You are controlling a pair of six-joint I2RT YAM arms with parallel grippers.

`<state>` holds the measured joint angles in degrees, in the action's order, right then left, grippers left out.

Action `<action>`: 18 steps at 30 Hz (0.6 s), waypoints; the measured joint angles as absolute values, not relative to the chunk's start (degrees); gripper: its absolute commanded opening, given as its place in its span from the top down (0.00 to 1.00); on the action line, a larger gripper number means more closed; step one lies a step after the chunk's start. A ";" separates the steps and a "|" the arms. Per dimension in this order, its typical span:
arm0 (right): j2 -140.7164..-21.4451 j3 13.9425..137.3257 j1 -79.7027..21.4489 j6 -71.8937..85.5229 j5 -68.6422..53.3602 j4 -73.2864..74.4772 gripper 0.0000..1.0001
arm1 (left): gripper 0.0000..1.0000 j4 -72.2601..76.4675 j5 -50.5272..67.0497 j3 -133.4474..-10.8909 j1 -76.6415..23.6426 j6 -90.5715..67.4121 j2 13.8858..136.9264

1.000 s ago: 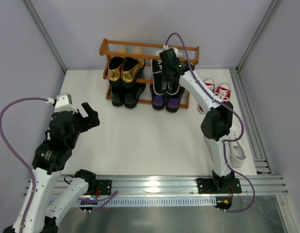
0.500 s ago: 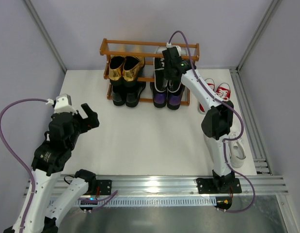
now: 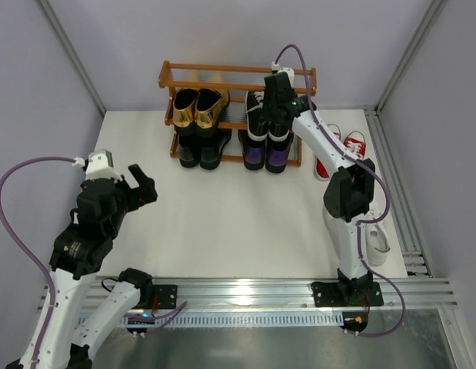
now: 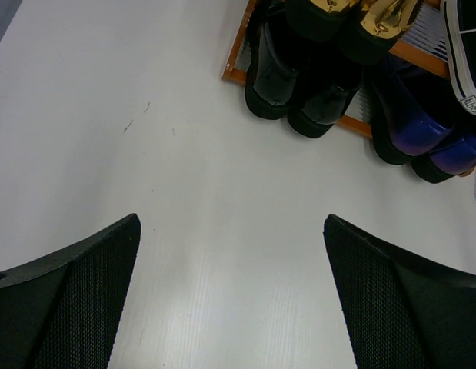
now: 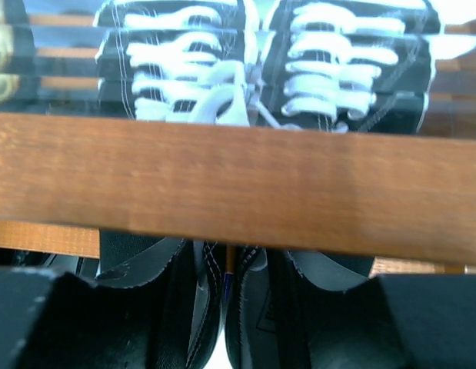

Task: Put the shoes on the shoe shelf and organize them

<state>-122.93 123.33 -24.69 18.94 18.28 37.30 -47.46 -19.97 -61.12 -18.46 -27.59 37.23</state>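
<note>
Two fingers on the left gripper (image 3: 143, 182) stand apart and empty, well left of the shelf (image 3: 222, 69). On it are gold loafers (image 3: 198, 108) over black dress shoes (image 3: 198, 152), and black-and-white sneakers (image 5: 261, 54) over purple loafers (image 3: 266, 157). The right gripper (image 5: 234, 292) is partly open around the sneakers' heels (released, I'd guess). Red sneakers (image 3: 344, 142) and white sneakers (image 3: 378, 240) wait right of the shelf.

**Top view.** Bright, even, diffuse light from overhead. The white table (image 3: 222, 219) reads near-uniform, with only faint, soft shadows beside the arms. There is a glare patch on the metal base strip (image 3: 241, 287). Focus is sharp throughout.

**Left wrist view.** Well lit, with a pale sheen on the table between the fingers (image 4: 76, 300) of the left gripper (image 4: 231, 221), which are dark but keep their mesh texture. Small highlights sit on the glossy black dress shoes (image 4: 272, 73).

**Right wrist view.** Dimmer and soft.
- The rail of the shoe shelf (image 5: 222, 184) is blurred, probably too close for focus.
- The black-and-white sneakers (image 5: 261, 61) are slightly smeared.
- The upper right corner is blown out white.
- The right gripper (image 5: 222, 280) fingers (image 5: 30, 323) are near-black.
</note>
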 measured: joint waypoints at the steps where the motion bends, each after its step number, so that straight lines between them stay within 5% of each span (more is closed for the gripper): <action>1: -122.45 122.58 -24.69 18.92 18.28 36.86 0.58 | 0.00 -47.46 -19.97 -61.10 -18.46 -27.59 37.19; 18: -105.60 116.57 -24.95 18.04 17.45 36.99 0.29 | 0.00 -47.09 -19.94 -61.89 -18.46 -27.81 37.19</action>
